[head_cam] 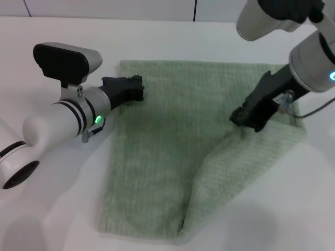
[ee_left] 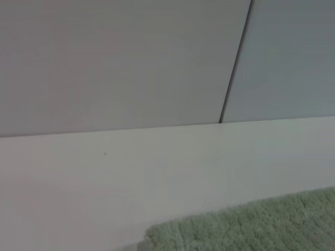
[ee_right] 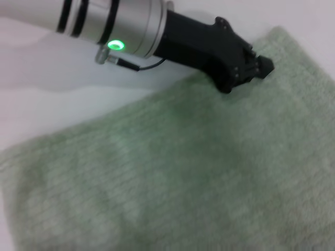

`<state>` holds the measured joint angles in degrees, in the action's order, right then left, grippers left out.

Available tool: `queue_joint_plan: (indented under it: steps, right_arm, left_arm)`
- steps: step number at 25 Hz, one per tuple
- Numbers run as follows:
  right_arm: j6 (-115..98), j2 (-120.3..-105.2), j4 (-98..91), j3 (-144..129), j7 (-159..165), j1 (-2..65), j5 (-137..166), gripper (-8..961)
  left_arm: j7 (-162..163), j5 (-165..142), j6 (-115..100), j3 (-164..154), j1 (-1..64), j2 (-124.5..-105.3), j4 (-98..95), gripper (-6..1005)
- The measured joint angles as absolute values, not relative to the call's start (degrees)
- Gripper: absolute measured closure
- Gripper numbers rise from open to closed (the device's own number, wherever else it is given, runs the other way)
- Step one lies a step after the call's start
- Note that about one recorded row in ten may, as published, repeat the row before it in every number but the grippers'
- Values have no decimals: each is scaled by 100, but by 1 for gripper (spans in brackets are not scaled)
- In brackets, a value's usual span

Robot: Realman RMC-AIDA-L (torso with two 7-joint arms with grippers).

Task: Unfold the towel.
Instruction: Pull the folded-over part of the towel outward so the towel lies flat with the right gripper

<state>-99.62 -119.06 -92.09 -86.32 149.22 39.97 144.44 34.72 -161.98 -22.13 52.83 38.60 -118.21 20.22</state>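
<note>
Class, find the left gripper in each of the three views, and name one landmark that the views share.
Head view: left gripper at the towel's far left edge.
Left wrist view: not in it.
Right wrist view: upper right, at the towel's edge.
Shared landmark: the green towel, on the white table.

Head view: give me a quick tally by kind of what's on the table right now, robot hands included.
Towels: 1, the pale green towel, partly folded over on its right side.
Robot hands: 2, the left hand at the towel's left edge and the right hand over its right part.
Total: 3.
</note>
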Motion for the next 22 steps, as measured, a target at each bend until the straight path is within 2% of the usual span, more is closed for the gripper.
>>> queue_joint_plan:
  steps: [7,22]
  right_arm:
    - [-10793,-11910,-10281,-8705,15226,3847,14581,929]
    - [-11467,-11927,-10951,-9028,15747,3690,14749,927]
  left_arm:
    - [3472,-16198,-2223,5282,3858,-11821,2021,957]
    - [3472,-16198,-2214,5282,3859,-11821,2021,954]
